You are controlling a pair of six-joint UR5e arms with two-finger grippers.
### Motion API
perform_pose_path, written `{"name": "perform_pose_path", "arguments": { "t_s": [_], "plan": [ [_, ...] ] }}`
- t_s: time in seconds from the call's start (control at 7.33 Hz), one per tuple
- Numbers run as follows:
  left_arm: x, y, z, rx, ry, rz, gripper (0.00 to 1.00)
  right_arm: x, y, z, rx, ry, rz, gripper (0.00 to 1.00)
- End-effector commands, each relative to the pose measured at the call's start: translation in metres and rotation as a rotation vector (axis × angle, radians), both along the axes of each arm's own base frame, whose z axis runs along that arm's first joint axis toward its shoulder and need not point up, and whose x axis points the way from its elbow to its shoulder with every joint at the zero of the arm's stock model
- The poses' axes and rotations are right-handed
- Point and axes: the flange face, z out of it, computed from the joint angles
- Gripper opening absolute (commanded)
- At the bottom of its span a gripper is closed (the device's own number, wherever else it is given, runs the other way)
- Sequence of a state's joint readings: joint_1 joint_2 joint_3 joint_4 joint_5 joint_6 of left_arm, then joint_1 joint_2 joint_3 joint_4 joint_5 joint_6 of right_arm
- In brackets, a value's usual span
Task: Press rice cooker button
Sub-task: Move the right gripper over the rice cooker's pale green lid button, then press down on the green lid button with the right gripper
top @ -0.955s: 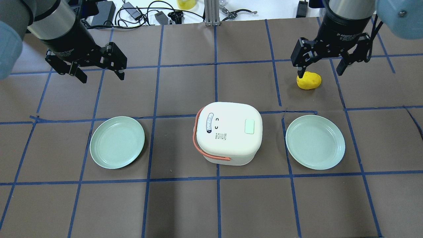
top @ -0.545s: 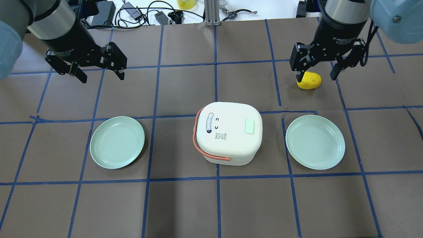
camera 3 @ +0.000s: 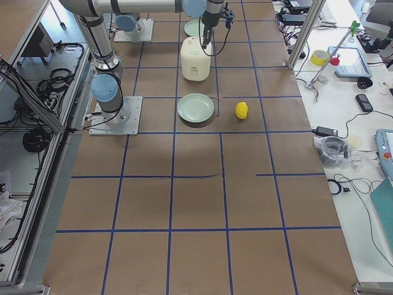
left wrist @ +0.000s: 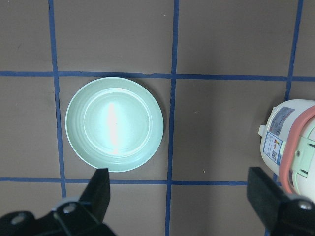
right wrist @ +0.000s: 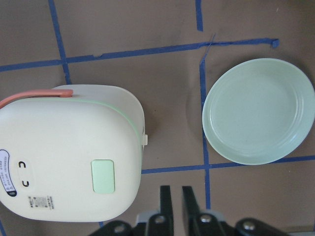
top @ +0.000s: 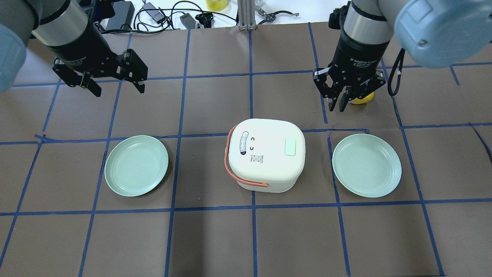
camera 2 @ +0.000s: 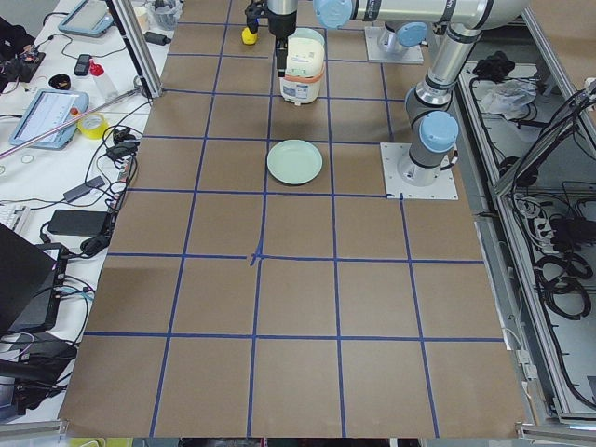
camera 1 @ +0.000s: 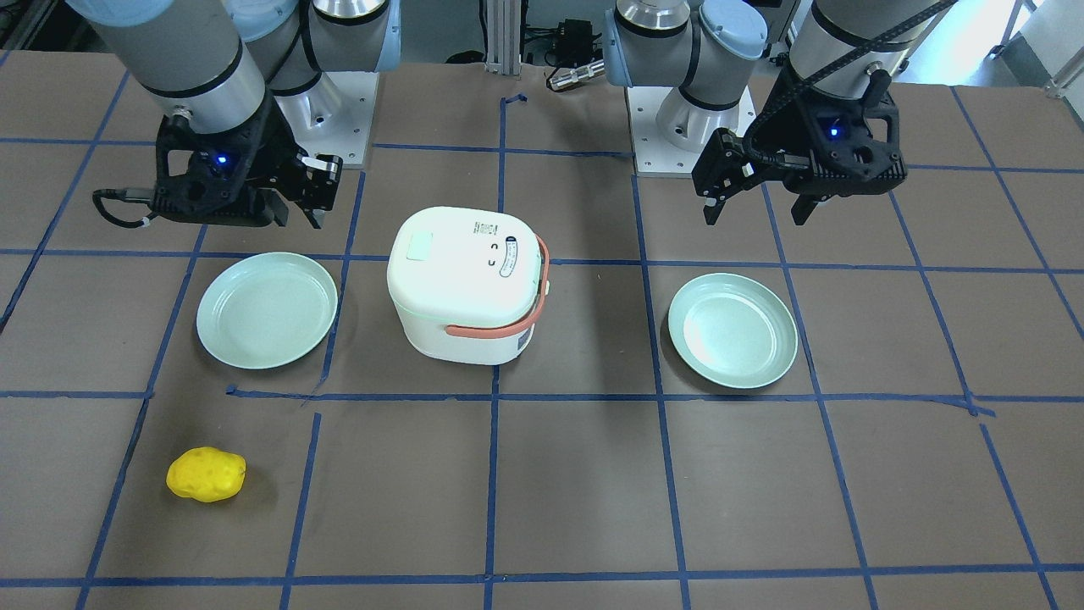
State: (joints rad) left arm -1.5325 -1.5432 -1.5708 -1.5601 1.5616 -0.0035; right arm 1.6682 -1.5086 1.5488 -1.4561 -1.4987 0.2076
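Observation:
The white rice cooker (top: 265,159) stands in the middle of the table with its lid down and its salmon handle (top: 227,154) on its left side. A pale green button (top: 290,147) sits on the lid's right part. My right gripper (top: 342,103) is shut and empty, and hovers beyond the cooker's far right corner. In the right wrist view the cooker (right wrist: 69,152) and its button (right wrist: 103,176) lie to the left of the shut fingertips (right wrist: 166,194). My left gripper (top: 118,89) is open and empty at the far left. Its wrist view shows the cooker's edge (left wrist: 295,147).
A pale green plate (top: 136,165) lies left of the cooker and another (top: 367,165) lies right of it. A yellow lumpy object (top: 364,100) lies behind my right gripper, mostly hidden in the overhead view and plain in the front view (camera 1: 206,474). Cables lie beyond the table's far edge.
My right gripper has moved left and toward the cooker, turned, and shut its fingers. It now covers most of the yellow object. The left arm has not moved.

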Motion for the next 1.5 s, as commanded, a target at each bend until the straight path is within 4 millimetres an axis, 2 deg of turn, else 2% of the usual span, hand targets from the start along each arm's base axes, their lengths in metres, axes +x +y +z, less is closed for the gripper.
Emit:
{"name": "perform_pose_path", "arguments": {
  "t_s": [0.0, 0.27, 0.41, 0.82, 1.36],
  "plan": [
    [0.0, 0.0, 0.0, 0.0, 0.0, 0.0, 1.0, 0.027, 0.014, -0.02, 0.061, -0.037, -0.095, 0.0],
    [0.0, 0.0, -0.001, 0.002, 0.0, 0.0, 1.0, 0.036, 0.02, -0.04, 0.063, -0.04, -0.079, 0.0],
    [0.0, 0.0, 0.0, 0.0, 0.0, 0.0, 1.0, 0.052, 0.024, -0.052, 0.054, -0.079, -0.08, 0.0],
    [0.0, 0.0, 0.0, 0.0, 0.0, 0.0, 1.0, 0.056, 0.022, -0.074, 0.039, -0.08, -0.094, 0.0],
    [0.0, 0.0, -0.001, 0.002, 0.0, 0.0, 1.0, 0.055, 0.027, -0.092, 0.077, -0.072, -0.098, 0.0]
  ]
}}
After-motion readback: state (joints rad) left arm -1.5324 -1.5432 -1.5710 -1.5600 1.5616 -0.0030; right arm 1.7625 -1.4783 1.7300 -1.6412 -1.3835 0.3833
